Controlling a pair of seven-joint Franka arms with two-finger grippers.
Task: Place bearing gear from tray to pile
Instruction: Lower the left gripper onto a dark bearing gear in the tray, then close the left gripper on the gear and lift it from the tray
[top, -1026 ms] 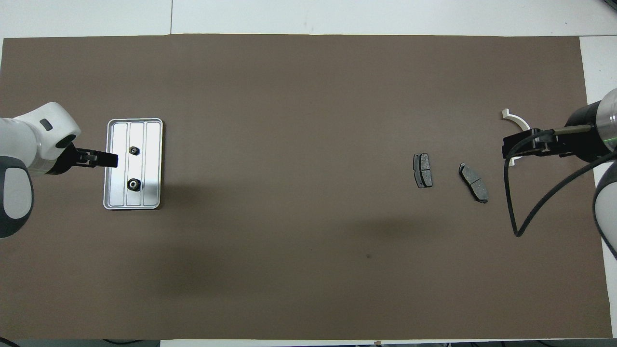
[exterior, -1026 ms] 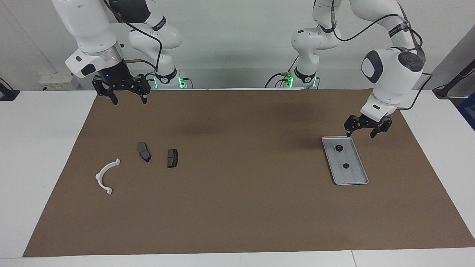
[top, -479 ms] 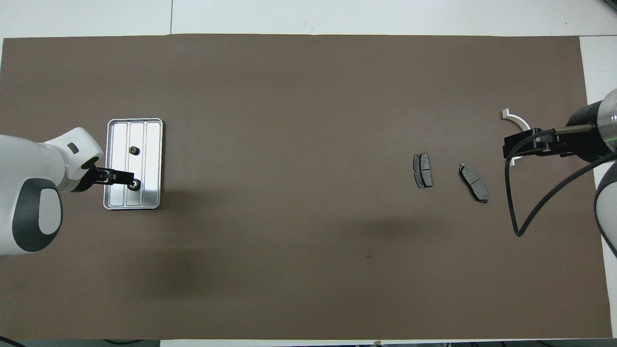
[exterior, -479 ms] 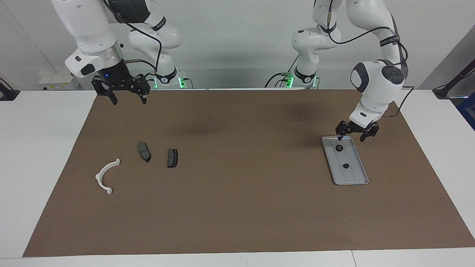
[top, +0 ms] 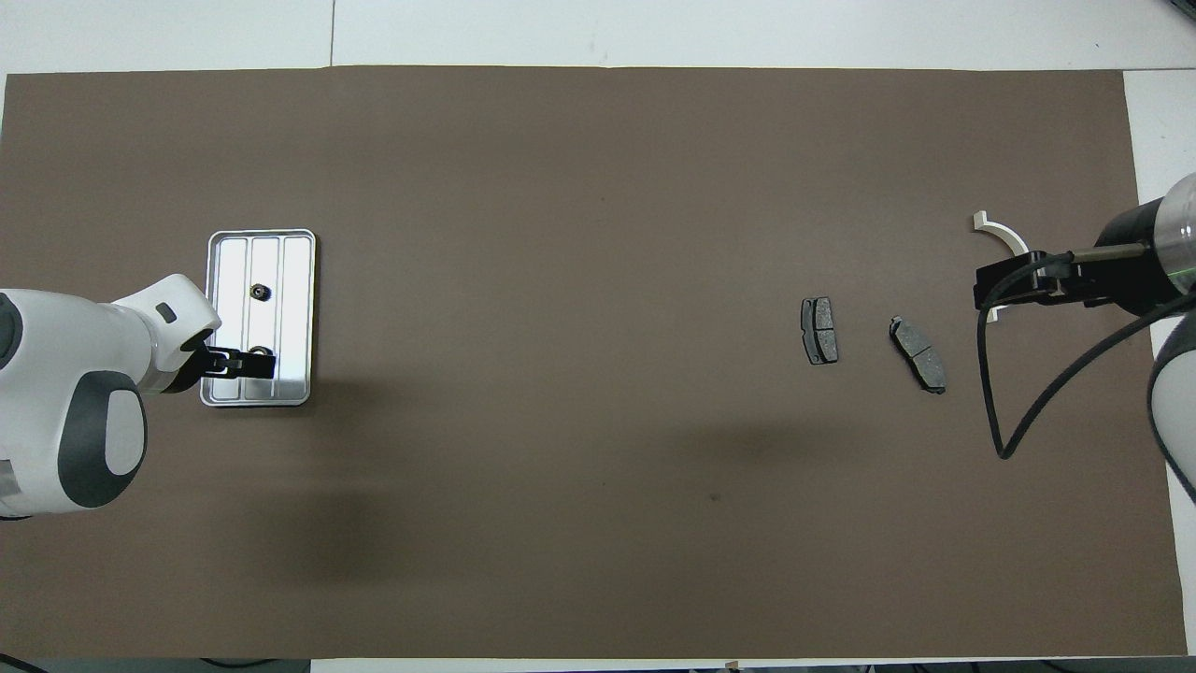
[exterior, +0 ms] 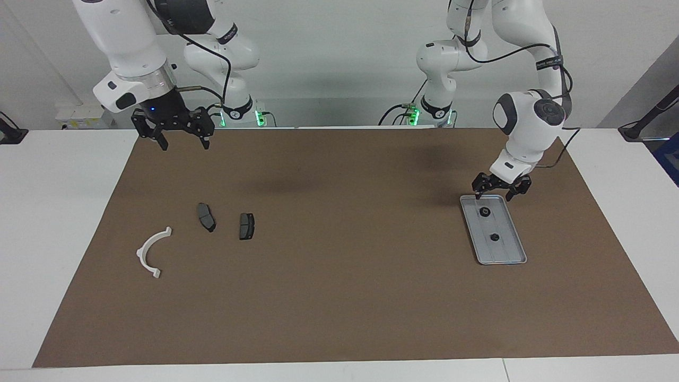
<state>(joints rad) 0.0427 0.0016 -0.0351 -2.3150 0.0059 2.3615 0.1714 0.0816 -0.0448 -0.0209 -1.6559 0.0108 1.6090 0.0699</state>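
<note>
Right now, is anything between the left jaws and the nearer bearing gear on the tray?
Nothing visible. The left gripper hangs open above the tray, and the nearer bearing gear sits uncovered below it.

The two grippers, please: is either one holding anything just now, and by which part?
Nothing is held: left gripper open over silvery metal tray; right gripper open, waiting.

White table point(exterior: 63, 223) under a brown mat point(exterior: 339, 297) — on it the tray point(exterior: 508, 249), two dark plates point(exterior: 207, 217), a white half-ring point(exterior: 150, 253).
</note>
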